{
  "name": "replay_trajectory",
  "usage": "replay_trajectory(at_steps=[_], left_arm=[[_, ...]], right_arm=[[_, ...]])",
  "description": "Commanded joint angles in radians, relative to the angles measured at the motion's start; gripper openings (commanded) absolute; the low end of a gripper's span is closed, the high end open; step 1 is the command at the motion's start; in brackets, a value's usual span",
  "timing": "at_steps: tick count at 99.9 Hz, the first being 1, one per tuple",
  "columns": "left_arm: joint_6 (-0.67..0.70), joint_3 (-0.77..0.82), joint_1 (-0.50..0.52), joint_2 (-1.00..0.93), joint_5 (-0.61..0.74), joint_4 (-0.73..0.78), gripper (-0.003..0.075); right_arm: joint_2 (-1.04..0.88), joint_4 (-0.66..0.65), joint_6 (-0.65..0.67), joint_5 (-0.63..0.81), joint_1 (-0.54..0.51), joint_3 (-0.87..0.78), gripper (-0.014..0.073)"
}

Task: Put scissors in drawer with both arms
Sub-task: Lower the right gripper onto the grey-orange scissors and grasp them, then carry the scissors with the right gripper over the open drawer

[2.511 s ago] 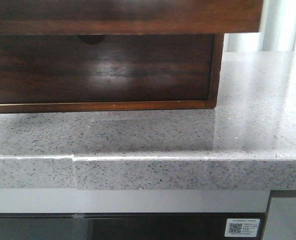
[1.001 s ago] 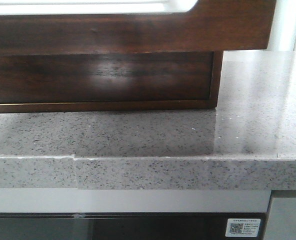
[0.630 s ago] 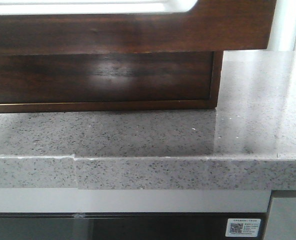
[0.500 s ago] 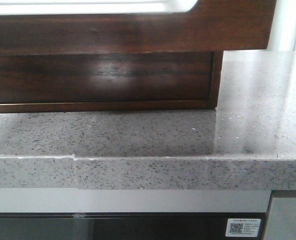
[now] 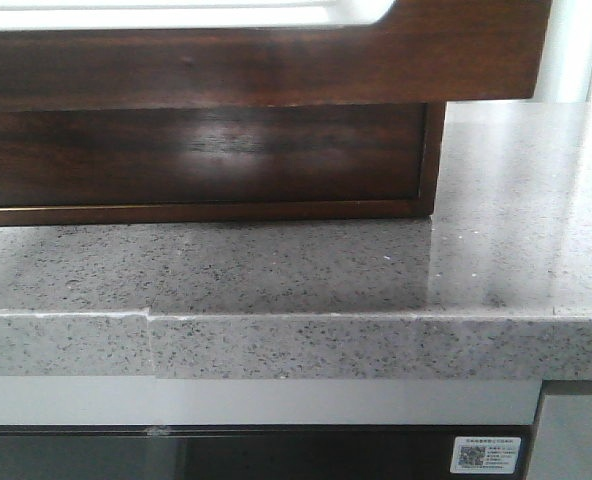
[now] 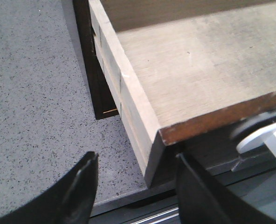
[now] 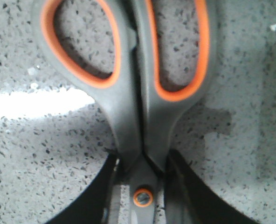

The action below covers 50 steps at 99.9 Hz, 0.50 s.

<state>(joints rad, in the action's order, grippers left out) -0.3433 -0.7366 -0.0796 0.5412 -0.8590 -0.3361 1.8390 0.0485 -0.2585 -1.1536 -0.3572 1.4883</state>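
Drawer [image 5: 276, 60] is pulled out across the upper front view, its bare wooden floor filling the upper right of the left wrist view; left gripper [image 6: 135, 186] is spread open beside its corner, holding nothing. Right gripper [image 7: 140, 186] appears clamped on the scissors [image 7: 128, 93] near the pivot, handles at top of frame; so narrow a pinch may let them swing and catch the drawer rim.

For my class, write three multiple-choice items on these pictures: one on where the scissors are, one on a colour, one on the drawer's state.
1. The scissors are
A. inside the drawer
B. between the right gripper's fingers, above the speckled counter
C. on the floor

2. The lining of the scissor handle loops is
A. orange
B. blue
C. green

3. The drawer is
A. shut
B. taken away
C. pulled open, nothing visible inside

Answers:
1 B: the right gripper clamps them near the pivot, with the counter behind.
2 A: orange rims line both loops.
3 C: the left wrist view shows its bare wooden bottom; the left gripper stands open at its corner.
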Motion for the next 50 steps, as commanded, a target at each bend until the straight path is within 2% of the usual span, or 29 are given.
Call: replay_trajectory(at_steps=[1,27,50], left_arm=[[0.01,-0.033,-0.006,0.006,0.088,-0.029,0.0347],[0.01,-0.033,-0.006,0.006,0.088,-0.029,0.0347],[0.01,-0.033,-0.006,0.006,0.088,-0.029,0.0347]], right_arm=[[-0.042,0.002,-0.014,-0.007,-0.008,0.031,0.0009],[-0.107,0.007,-0.015,0.01,-0.008,0.033,0.0009],[-0.299,0.009,-0.033,0.059,0.038,0.049,0.0009]])
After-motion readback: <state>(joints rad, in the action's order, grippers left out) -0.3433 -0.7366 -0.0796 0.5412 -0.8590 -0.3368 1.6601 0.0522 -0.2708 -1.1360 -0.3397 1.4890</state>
